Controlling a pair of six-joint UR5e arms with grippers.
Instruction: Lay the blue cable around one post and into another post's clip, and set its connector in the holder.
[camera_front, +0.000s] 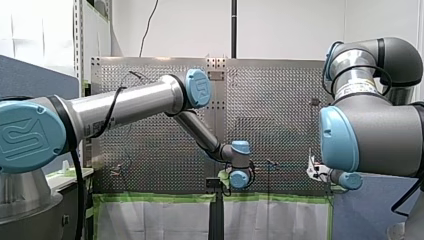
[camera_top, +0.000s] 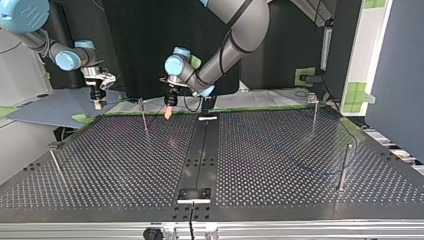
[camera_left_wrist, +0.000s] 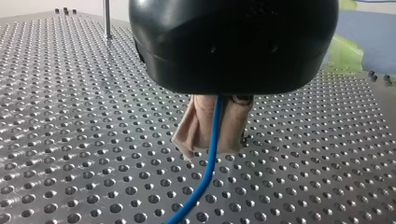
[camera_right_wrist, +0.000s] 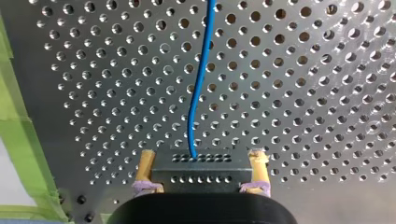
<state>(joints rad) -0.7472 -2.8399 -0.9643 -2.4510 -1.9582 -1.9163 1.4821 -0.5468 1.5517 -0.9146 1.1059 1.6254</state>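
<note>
A: Take the top view from its left. A bare post (camera_top: 55, 162) stands at the table's (camera_top: 280, 200) nine o'clock. At ten o'clock your right gripper (camera_top: 98, 103) hangs by the far edge. Its wrist view shows the yellow fingers (camera_right_wrist: 147, 165) closed on the black connector (camera_right_wrist: 201, 170), with the blue cable (camera_right_wrist: 198, 84) running out of it, straight ahead over the holes.

B: Next along, between ten and eleven, is a thin post (camera_top: 144, 117), and at eleven your left gripper (camera_top: 169, 112). Its own camera shows the beige pads (camera_left_wrist: 233, 123) pinched together on the cable, which drops from under them toward the table.

A: So I judge you are at the start of the routing. Both ends of the span are held and nothing looks wrapped yet. That thin post stands between your two grippers, so the next move probably calls for carrying the span around it, taut, without tugging on the connector.

B: Further right, a small block (camera_top: 194, 194) at six o'clock may be the holder; you cannot tell from here. More posts stand at two o'clock (camera_top: 314, 112) and three o'clock (camera_top: 344, 167). Which one carries the clip is too small to read. A faint blue curve near the three o'clock post looks like slack.

A: Only the wrist views prove your grips, and only the top view shows you the posts. The front view gives you the arms and no cable you can read.
</note>
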